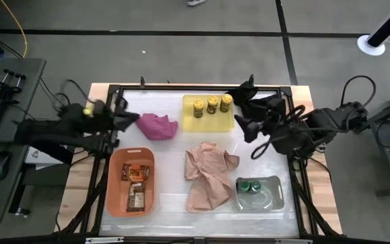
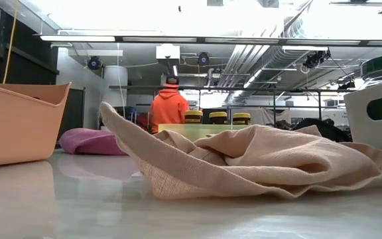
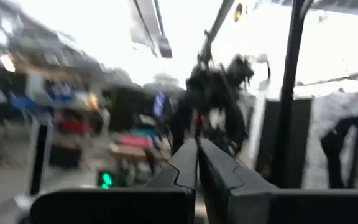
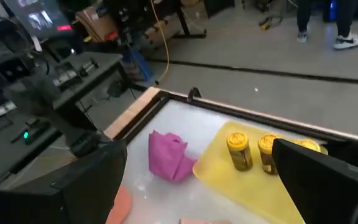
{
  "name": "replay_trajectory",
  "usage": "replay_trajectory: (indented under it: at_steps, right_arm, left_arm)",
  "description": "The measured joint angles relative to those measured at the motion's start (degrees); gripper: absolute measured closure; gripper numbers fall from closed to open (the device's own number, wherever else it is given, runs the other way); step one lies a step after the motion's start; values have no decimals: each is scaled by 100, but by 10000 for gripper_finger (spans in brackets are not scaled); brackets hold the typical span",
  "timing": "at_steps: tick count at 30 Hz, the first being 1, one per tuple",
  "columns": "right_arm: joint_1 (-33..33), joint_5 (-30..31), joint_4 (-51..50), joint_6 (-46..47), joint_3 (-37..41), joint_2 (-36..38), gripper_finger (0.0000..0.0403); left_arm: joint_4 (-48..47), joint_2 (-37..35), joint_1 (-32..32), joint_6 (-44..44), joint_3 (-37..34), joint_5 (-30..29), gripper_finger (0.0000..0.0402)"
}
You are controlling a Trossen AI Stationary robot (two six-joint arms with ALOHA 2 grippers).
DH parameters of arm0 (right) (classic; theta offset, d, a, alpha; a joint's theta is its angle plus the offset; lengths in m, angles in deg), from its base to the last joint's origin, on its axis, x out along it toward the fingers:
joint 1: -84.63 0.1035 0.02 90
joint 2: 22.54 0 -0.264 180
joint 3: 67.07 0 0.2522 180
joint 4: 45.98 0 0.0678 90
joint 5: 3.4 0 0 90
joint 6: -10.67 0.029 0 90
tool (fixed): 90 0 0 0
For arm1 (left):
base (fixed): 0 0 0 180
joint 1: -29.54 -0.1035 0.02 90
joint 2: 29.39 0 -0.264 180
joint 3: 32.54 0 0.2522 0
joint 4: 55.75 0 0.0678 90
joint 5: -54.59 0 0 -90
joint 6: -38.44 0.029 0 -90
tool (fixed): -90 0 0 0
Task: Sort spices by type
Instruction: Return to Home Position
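Note:
Three yellow-lidded jars (image 1: pixel 212 104) stand upright in a yellow tray (image 1: pixel 189 122) at the table's far side; they also show in the right wrist view (image 4: pixel 239 150) and the low view (image 2: pixel 217 117). Two green-lidded jars (image 1: pixel 251 185) sit in a clear tray (image 1: pixel 276 198) at the near right. Brown-orange packets (image 1: pixel 135 183) lie flat in an orange tray (image 1: pixel 114 196) at the near left. My left gripper (image 1: pixel 131 120) hovers over the table's far left part, its fingers shut (image 3: pixel 197 168) on nothing. My right gripper (image 1: pixel 244 127) hangs open (image 4: pixel 197 186) just right of the yellow tray, touching nothing.
A pink cloth (image 1: pixel 158 126) lies left of the yellow tray. A tan cloth (image 1: pixel 208 175) sprawls mid-table, and a black cloth (image 1: pixel 252 93) sits at the far right under the right arm. A person in an orange hoodie (image 2: pixel 170 106) stands in the room beyond.

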Motion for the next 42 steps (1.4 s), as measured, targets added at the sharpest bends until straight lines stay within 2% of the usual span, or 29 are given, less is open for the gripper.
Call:
replay_trajectory:
  at_steps: [5, 8, 12, 16, 18, 20, 23, 26, 27, 32, 36, 42]
  right_arm:
    - [-437, -678, 30, 86, 11, -118, 6]
    - [-572, -998, 54, 349, 13, -286, 6]
    - [-708, -1900, 76, 322, 13, -532, 7]
    - [-711, -2008, -39, 344, 20, -800, 29]
    - [-711, -2015, -149, 463, 22, -895, 62]
    - [-695, -2039, -238, 489, 22, -962, 112]
    - [-637, -2047, -394, 591, 22, -1009, 223]
    - [-560, -2044, -627, 582, 22, -1006, 355]
    - [-531, -2039, -744, 586, 22, -1006, 378]
    - [-499, -2190, -979, 490, 313, -925, 388]
    - [-481, -2359, 183, -10, 1419, -499, 398]
    - [-844, -3464, 3705, -1516, 4022, 826, 401]
  left_arm:
    - [446, 148, -319, -552, -817, 527, 401]
    - [1026, 44, -410, -727, -1314, 554, 401]
    - [1718, -228, -588, -1097, -2068, 553, 401]
    - [1961, -601, -760, -1493, -2662, 548, 401]
    - [1964, -793, -802, -1633, -2873, 577, 401]
    - [1960, -983, -808, -1671, -3057, 627, 401]
    - [1674, -1234, -814, -1690, -3144, 604, 401]
    - [1462, -1376, -817, -1587, -3144, 567, 401]
    - [1446, -1409, -817, -1514, -3144, 566, 401]
    - [1423, -1432, -817, -1334, -3144, 567, 401]
    - [1276, -1416, -802, -1331, -3144, 567, 401]
    - [1194, -1414, -802, -1330, -3144, 567, 401]
